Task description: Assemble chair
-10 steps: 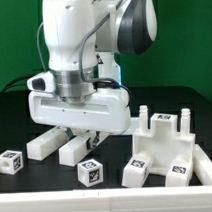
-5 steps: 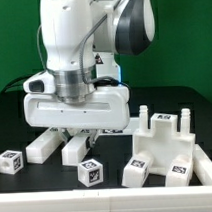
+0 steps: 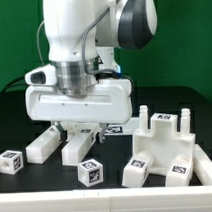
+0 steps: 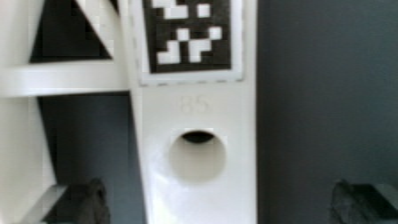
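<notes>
Bar (image 3: 76, 148): lay mid-table, under the gripper (image 3: 78, 130).
Second bar (image 3: 40, 146): lay just beside the bar, at its 9 o'clock in the exterior view.
Cube (image 3: 8, 162): stood at 9 o'clock of the second bar, apart.
Second cube (image 3: 90, 172): stood near the bar, at its 5 o'clock.
Third cube (image 3: 135, 171): stood at 3 o'clock of the second cube.
Panel (image 3: 166, 141): stood at 3 o'clock of the bar, just beside the third cube.
Marker board (image 3: 117, 127): lay behind, at 2 o'clock of the bar.
</notes>
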{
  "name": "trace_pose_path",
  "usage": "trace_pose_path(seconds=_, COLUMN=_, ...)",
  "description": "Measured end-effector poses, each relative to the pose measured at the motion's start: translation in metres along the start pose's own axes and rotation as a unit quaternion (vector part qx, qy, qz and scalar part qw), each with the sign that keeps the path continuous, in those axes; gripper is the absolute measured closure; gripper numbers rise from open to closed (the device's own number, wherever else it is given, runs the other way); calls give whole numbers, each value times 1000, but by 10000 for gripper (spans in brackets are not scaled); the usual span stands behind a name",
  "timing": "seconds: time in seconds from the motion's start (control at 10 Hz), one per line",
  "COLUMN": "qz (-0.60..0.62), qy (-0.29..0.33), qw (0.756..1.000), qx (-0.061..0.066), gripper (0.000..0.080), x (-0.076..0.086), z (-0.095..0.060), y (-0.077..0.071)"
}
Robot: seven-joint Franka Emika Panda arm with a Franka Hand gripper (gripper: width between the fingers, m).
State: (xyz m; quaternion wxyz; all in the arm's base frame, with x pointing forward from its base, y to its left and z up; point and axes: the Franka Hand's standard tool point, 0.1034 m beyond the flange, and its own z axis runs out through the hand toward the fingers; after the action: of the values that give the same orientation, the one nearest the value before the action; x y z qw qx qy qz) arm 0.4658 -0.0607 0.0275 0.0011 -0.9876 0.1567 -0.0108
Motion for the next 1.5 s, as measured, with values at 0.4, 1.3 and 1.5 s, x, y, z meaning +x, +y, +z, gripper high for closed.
trace_pose_path(seconds=0.4, qz=-25, qy=161, qw=985, qx=-49, gripper=150, x=-5, z=-8, y=23)
trace_pose_path(seconds=1.3, qz=-62, qy=159, qw=984, qx=-41, gripper=150, x=-21, z=2, y=-3)
trace_pose_path(seconds=1.5, qz=-98, qy=175, qw=978, qx=-49, gripper=150, x=-23, z=4, y=-9)
